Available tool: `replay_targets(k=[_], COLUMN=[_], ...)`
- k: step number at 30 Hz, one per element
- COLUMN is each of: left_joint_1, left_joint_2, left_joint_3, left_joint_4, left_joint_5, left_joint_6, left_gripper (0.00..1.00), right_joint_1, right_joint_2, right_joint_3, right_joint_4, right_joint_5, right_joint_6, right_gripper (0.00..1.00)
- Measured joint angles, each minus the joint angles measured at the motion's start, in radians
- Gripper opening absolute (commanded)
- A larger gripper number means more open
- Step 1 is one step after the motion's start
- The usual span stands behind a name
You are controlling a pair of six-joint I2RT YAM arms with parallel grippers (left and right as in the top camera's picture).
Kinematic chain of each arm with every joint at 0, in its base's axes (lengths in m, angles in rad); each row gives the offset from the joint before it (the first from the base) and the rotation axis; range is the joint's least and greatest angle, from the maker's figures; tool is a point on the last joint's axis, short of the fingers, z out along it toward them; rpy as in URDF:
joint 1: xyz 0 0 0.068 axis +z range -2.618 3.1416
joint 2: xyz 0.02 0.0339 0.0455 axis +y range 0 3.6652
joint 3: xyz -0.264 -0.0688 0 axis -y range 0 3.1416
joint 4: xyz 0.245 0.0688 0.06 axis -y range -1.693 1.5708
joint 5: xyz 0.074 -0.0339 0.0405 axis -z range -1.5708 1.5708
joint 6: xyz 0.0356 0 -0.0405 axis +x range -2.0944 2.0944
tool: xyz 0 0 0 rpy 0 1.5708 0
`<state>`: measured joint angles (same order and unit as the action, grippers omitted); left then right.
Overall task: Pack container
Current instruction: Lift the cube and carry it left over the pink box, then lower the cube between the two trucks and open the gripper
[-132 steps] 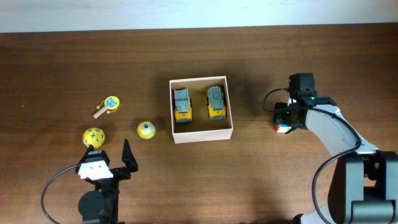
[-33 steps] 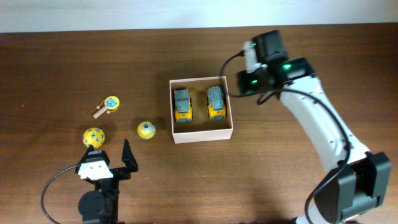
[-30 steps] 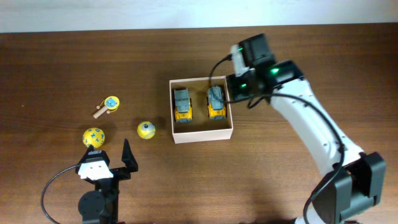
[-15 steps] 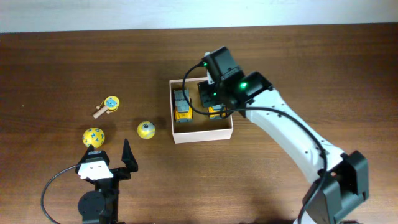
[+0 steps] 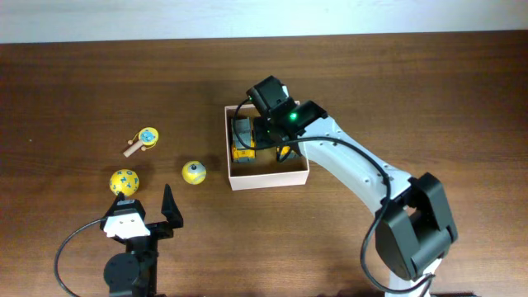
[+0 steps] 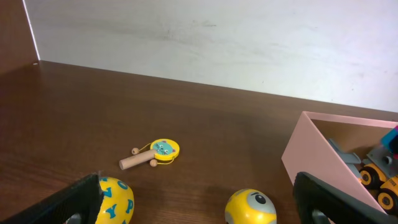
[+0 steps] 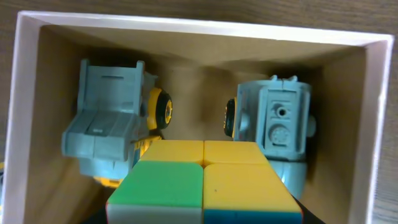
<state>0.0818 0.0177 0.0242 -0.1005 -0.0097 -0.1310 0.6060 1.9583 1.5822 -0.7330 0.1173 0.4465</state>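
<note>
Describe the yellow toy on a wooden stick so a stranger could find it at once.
Left of the square whitish cardboard box, three small yellow toys lie on the dark wooden table. The farthest back is a flat yellow disc with a blue centre on a short wooden stick. The yellow ball with blue marks and the smaller yellow ball are round, without handles.
</note>
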Motion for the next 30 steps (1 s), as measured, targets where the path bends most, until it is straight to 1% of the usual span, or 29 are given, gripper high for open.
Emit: replay_targets(k=[7, 8, 9, 21, 30], left_joint_1=[0.0, 0.0, 0.0, 0.0, 0.0], left_joint_2=[0.0, 0.0, 0.0, 0.0, 0.0], left_joint_3=[0.0, 0.0, 0.0, 0.0, 0.0], left_joint_4=[0.0, 0.0, 0.0, 0.0, 0.0], left_joint_5=[0.0, 0.0, 0.0, 0.0, 0.0], left_joint_6=[0.0, 0.0, 0.0, 0.0, 0.0], left_gripper=[0.99, 0.99, 0.99, 0.99, 0.99], right_joint_1=[0.0, 0.0, 0.0, 0.0, 0.004], right_joint_2=[0.014, 0.016, 0.018, 0.028, 0.084], right_joint_3=[0.0, 0.0, 0.0, 0.0, 0.0], right_joint_4=[0.036, 0.039, 0.042, 0.066, 0.077], right_joint_5=[0.003, 0.003, 0.003, 0.003, 0.003], right_joint_6=[0.005, 0.006, 0.006, 0.024, 0.028], right_gripper=[0.5, 0.48, 0.5, 0.49, 0.49])
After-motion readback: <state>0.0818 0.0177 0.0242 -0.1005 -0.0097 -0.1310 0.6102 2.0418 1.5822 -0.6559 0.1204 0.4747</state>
